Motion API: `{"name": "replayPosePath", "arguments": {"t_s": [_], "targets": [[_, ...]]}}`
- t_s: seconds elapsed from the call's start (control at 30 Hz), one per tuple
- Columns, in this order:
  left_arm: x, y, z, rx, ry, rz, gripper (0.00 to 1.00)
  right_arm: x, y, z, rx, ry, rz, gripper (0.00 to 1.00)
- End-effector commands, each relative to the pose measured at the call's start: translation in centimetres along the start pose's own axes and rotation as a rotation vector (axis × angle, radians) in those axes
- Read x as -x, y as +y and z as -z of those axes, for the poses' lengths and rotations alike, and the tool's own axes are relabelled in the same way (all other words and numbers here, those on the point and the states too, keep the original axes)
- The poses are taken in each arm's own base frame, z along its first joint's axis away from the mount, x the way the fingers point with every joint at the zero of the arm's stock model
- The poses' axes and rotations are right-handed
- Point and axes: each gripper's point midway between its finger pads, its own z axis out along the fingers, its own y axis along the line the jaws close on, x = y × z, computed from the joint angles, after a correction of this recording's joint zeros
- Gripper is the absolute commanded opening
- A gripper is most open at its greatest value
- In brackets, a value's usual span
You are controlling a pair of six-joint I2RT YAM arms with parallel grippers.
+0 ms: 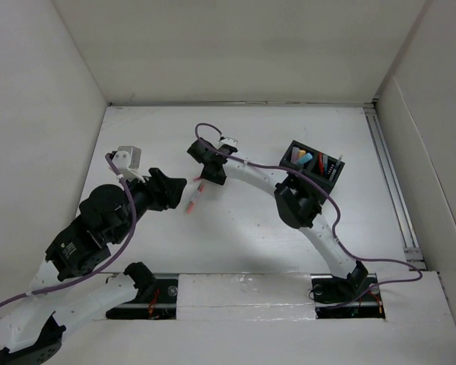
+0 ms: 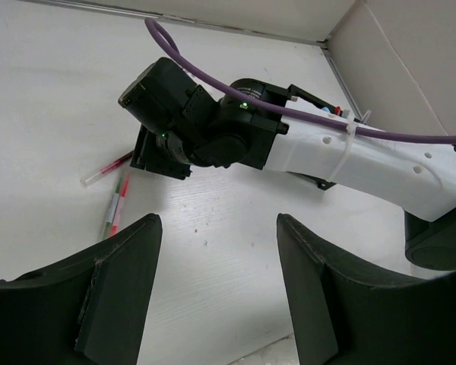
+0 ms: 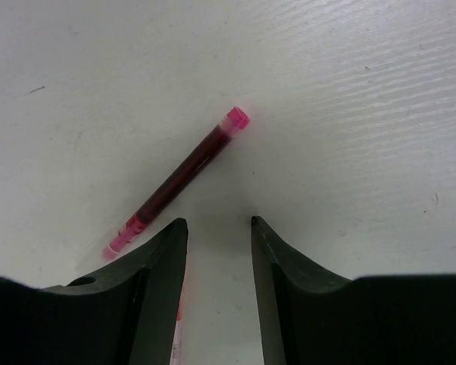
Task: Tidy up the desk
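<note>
The desk [image 1: 235, 236] lay white and flat beneath both arms. On the left, the left gripper [image 1: 181, 185] hovered with its jaws apart and empty. In the middle, two red pens [image 1: 193, 198] lay on the tabletop. The right gripper [image 1: 207, 176] was low over them, jaws apart, gripping nothing. Far right stood a black organizer box [image 1: 316, 164].

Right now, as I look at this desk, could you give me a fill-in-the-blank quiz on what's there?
1. The organizer box holding coloured items is ___ in colour.
2. That box stands on the desk, nearer the base of the ___ arm.
3. The cable looping across the left wrist view is ___.
4. A pink pen lies just ahead of the right fingers, which hold ___.
Missing words: black; right; purple; nothing.
</note>
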Motion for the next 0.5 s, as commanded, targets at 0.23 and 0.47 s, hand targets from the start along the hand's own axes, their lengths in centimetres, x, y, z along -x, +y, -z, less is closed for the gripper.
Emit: {"name": "replayPosePath", "arguments": {"t_s": [0.23,0.47], "targets": [[1.6,-0.1,1.1,-0.006,-0.051,-0.011,0.57,3.6,1.8,0.9,0.058,-0.106,-0.04,0.31],[1.6,0.0,0.9,-0.002,-0.058,-0.02,0.57,5.0,2.0,1.8,0.076,-0.155,-0.038,0.23]]}}
